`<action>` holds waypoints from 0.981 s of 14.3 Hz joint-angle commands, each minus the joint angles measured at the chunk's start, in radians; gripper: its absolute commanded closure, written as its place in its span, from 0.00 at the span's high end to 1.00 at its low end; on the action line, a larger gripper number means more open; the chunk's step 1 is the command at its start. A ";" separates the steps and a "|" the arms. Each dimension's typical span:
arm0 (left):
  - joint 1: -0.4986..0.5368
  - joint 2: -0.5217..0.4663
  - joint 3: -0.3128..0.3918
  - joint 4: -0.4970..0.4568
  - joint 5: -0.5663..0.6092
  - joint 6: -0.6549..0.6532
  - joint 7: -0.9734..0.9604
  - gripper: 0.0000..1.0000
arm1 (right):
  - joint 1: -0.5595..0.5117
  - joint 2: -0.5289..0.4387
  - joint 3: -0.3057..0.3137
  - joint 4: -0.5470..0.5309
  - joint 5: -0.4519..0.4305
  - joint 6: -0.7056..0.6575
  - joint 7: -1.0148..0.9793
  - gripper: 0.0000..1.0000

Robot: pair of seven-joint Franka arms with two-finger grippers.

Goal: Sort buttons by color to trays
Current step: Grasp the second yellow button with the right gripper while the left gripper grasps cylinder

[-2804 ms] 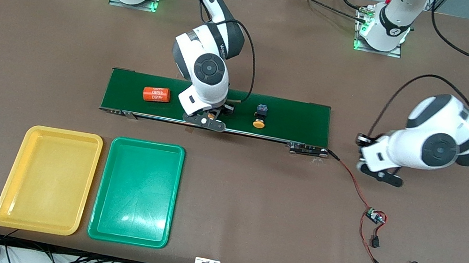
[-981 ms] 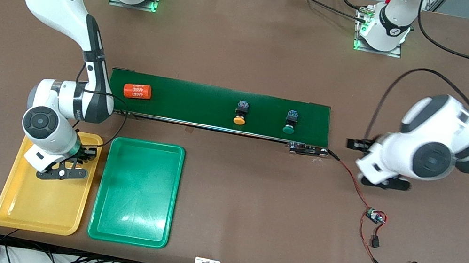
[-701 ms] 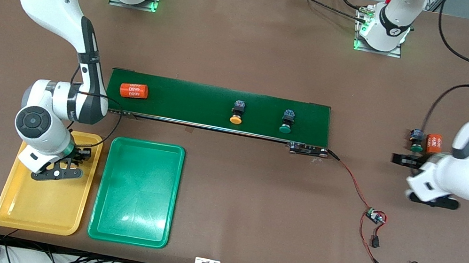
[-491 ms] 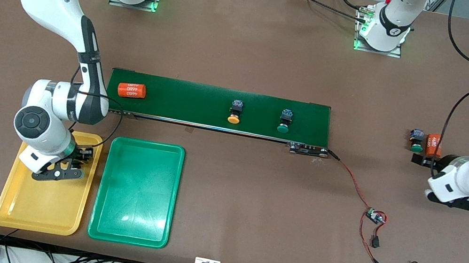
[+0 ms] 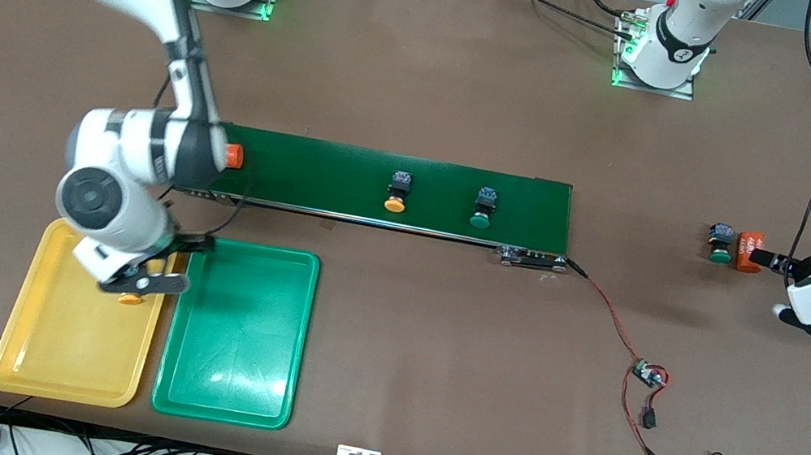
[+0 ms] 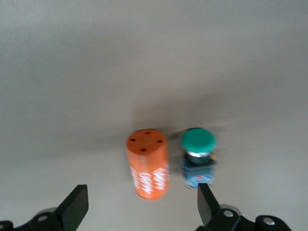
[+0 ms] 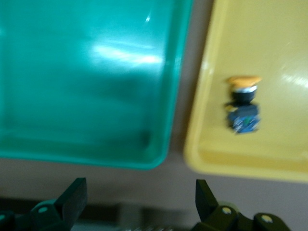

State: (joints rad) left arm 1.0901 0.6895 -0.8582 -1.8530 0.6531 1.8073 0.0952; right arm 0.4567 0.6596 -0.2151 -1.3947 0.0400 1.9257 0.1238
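Hovering my right pincer [image 5: 145, 281], jaws wide and empty, over the yellow tray [image 5: 45, 365] edge nearest the green tray [image 5: 225, 395], I see a yellow button [image 7: 243, 103] lying inside, while my left pincer [image 5: 810, 320], spread wide, moves near the worktop's end by a green button [image 6: 198, 156] and orange cylinder [image 6: 148, 163].

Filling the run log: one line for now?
right gripper: open, over yellow tray | yellow button: in tray | left gripper: open, by green button

Yellow button [image 7: 243, 103] lying in yellow tray [image 5: 35, 351]; green tray [image 5: 228, 379] beside.
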 commanded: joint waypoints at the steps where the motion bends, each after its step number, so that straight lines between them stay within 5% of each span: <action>1: 0.091 -0.039 -0.018 -0.155 0.055 0.150 0.017 1.00 | 0.130 -0.054 -0.006 -0.043 0.040 -0.065 0.222 1.00; 5: 0.114 -0.013 -0.015 -0.175 0.103 0.182 0.018 0.99 | 0.282 -0.057 -0.006 -0.067 0.043 -0.068 0.470 1.00; 8: 0.119 0.005 -0.013 -0.179 0.103 0.199 0.018 0.90 | 0.356 -0.064 -0.004 -0.069 0.082 -0.076 0.534 1.00; 12: 0.122 0.008 -0.015 -0.176 0.102 0.193 0.085 0.49 | 0.413 -0.065 -0.004 -0.069 0.110 -0.073 0.557 1.00; 14: 0.135 0.008 -0.019 -0.170 0.100 0.193 0.127 0.36 | 0.428 -0.045 -0.004 -0.069 0.112 -0.054 0.573 1.00</action>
State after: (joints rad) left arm 1.1965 0.7018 -0.8591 -2.0209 0.7340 1.9930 0.1679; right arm 0.8684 0.6124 -0.2097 -1.4480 0.1349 1.8575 0.6764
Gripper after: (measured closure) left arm 0.458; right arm 0.000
